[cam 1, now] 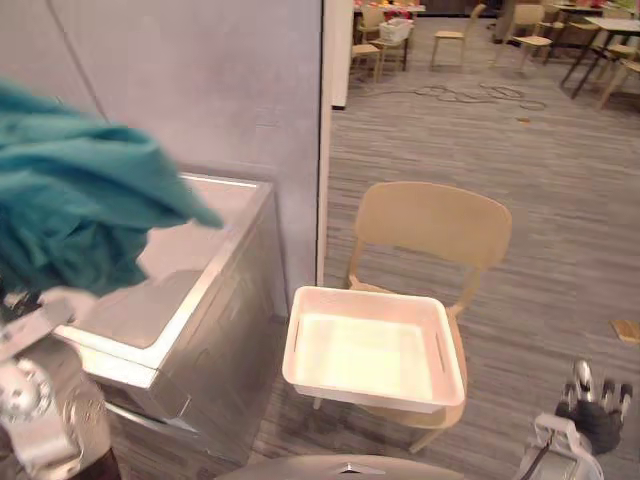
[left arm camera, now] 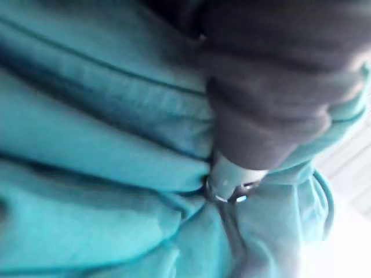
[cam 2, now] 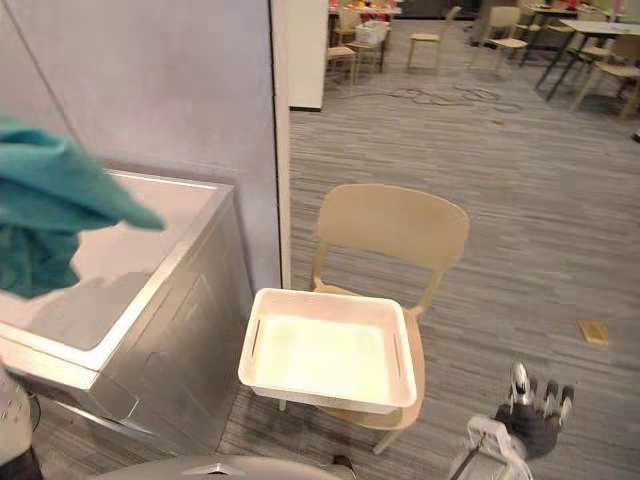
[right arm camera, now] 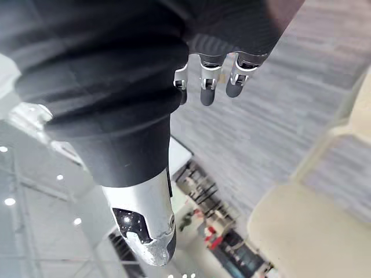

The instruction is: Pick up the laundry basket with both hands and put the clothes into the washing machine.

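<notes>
A teal garment (cam 1: 75,195) hangs bunched high at the left, above the top of the silver washing machine (cam 1: 190,340). In the left wrist view my left hand (left arm camera: 232,179) is buried in the teal cloth (left arm camera: 104,174), its fingers curled into the folds. The white laundry basket (cam 1: 365,350) rests on the seat of a tan chair (cam 1: 435,225) to the right of the machine, with nothing inside it. My right hand (cam 1: 597,400) hangs low at the right, beside the chair, with relaxed fingers (right arm camera: 208,87) and nothing in it.
A grey partition wall (cam 1: 200,90) stands behind the machine. Open wood-look floor (cam 1: 560,200) stretches to the right of the chair, with a small tan piece (cam 1: 627,330) lying on it. Far back are tables, several chairs (cam 1: 525,30) and a cable (cam 1: 470,95) on the floor.
</notes>
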Tool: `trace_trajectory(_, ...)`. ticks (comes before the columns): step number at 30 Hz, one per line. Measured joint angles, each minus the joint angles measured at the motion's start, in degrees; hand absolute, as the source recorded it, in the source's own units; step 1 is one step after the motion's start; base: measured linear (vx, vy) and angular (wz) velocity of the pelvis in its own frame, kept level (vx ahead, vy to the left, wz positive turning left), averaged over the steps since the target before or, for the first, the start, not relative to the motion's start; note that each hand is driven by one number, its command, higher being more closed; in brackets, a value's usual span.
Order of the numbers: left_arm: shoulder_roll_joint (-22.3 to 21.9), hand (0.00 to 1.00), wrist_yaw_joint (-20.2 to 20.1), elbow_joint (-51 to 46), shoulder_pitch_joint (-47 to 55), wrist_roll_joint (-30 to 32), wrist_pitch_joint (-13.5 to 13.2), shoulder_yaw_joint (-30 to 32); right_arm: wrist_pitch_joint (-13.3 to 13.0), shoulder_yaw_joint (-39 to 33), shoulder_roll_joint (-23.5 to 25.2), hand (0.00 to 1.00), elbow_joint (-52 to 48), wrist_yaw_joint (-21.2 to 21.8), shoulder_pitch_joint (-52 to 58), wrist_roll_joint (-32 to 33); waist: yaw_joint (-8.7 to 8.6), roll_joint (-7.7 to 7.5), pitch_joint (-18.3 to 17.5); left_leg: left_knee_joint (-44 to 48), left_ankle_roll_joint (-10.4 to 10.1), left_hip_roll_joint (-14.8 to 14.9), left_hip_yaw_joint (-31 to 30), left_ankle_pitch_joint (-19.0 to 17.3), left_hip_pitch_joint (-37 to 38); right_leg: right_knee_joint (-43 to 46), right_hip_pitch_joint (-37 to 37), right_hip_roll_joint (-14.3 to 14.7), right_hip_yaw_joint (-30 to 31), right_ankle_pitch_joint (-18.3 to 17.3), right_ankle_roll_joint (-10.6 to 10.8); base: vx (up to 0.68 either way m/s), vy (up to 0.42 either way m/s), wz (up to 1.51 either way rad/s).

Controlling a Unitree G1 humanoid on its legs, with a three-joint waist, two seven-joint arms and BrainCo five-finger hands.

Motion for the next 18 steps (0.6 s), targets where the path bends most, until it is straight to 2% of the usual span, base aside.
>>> trace_trajectory(2, -3.62, 1.00, 0.04, 0.01, 5.79, -1.27, -0.65, 0.35, 0.16, -0.20, 0.34, 0.00, 2.90, 0.76, 0.94, -0.04, 0.76, -0.03, 0.05, 0.06, 0.18, 0.26, -0.52, -0.25, 0.73, 1.06, 0.86, -0.03, -0.84, -1.10, -0.16, -0.02, -0.011, 0.23)
trace_trajectory(4, -5.28, 1.00, 0.04, 0.01, 9.15, -1.24, -0.66, -0.27, 0.23, -0.06, 0.57, 0.00, 4.71, 1.01, 1.43, -0.82, 0.87, -0.09, 0.25, 0.73, 0.22, 0.55, -0.72, -0.75, 1.01, 1.63, 1.59, -0.06, -1.56, -1.74, -0.12, -0.03, -0.011, 0.16)
trace_trajectory(7, -8.61, 1.00, -0.04, 0.74, 14.96, -0.53, -0.67, -3.09, 0.32, 1.05, 0.62, 0.00, 8.92, 1.21, 1.89, -5.07, 1.93, 0.03, 0.15, 2.98, 0.04, 1.34, -0.66, -2.31, 1.22, 2.92, 2.46, 0.16, -2.07, -3.08, 0.18, -0.02, -0.010, 0.03)
trace_trajectory(9, -10.89, 1.00, -0.50, 5.57, 18.19, -0.60, -0.68, -4.84, 0.54, 2.65, 0.62, 0.00, 14.68, 2.02, 2.05, -5.89, 2.51, 0.09, 0.16, 4.15, -0.17, 1.77, -0.90, -3.00, 1.22, 3.35, 2.75, 0.21, -2.76, -3.70, 0.10, -0.04, -0.014, 0.11)
trace_trajectory(13, -11.33, 1.00, -0.61, 18.97, 18.80, -0.75, 0.78, -6.97, 2.48, 5.41, 0.50, 0.00, 29.24, 3.57, 1.93, -6.77, 3.57, -0.05, 0.17, 5.05, -0.52, 2.19, -1.73, -3.45, 1.06, 3.73, 3.58, 0.31, -4.02, -4.16, 0.10, -0.01, -0.014, 0.14)
trace_trajectory(14, -11.39, 1.00, -1.36, 22.47, 18.96, -0.73, 1.96, -7.54, 3.84, 6.31, 0.48, 0.00, 35.01, 3.90, 1.93, -6.71, 3.88, -0.17, 0.15, 5.22, -0.47, 2.18, -2.15, -3.49, 0.95, 4.12, 3.70, 0.20, -4.47, -4.47, 0.17, -0.01, -0.008, 0.16)
trace_trajectory(18, -11.67, 1.00, -3.33, 29.92, 19.07, -0.88, 4.41, -9.37, 6.68, 9.18, 0.49, 0.00, 48.51, 4.81, 1.29, -7.18, 4.51, -0.48, 0.30, 6.38, -0.26, 2.11, -4.08, -3.82, -0.04, 4.92, 4.72, -0.15, -6.31, -4.79, 0.29, 0.03, -0.008, 0.24)
